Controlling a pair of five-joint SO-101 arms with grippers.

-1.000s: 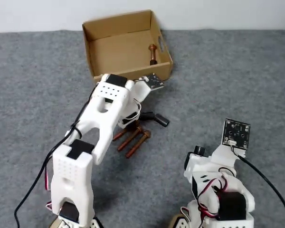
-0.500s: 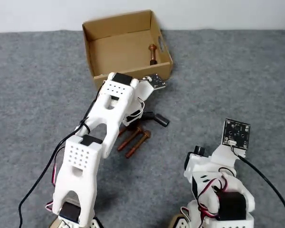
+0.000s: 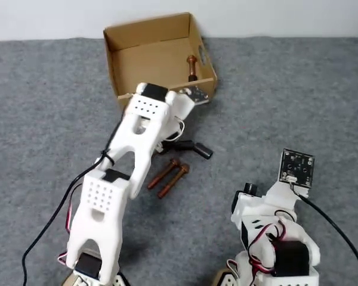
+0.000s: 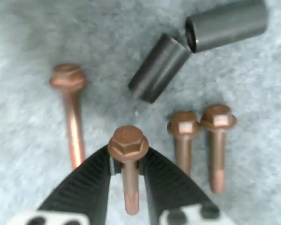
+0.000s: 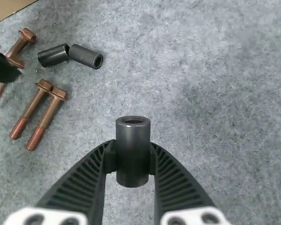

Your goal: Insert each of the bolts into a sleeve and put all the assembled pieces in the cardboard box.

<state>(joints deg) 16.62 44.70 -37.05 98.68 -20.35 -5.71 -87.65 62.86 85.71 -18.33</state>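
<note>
High view: a grey, fuzzy carpet [image 3: 298, 89] runs back to a white wall [image 3: 286, 18], where an open cardboard box [image 3: 149, 27] sits. The left gripper [image 4: 127, 154] pinches a coppery hex-head bolt [image 4: 127, 143] just under its head. The right gripper [image 5: 131, 149] clamps a smooth dark sleeve [image 5: 132, 138] between ribbed black jaws, its bore end past the tips.

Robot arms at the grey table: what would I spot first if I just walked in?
Probably the left pincer gripping a copper-coloured hex-head bolt, and the right pincer gripping a dark grey metal sleeve. Then the open brown cardboard box at the back of the grey table, with another copper-coloured bolt inside.
</note>
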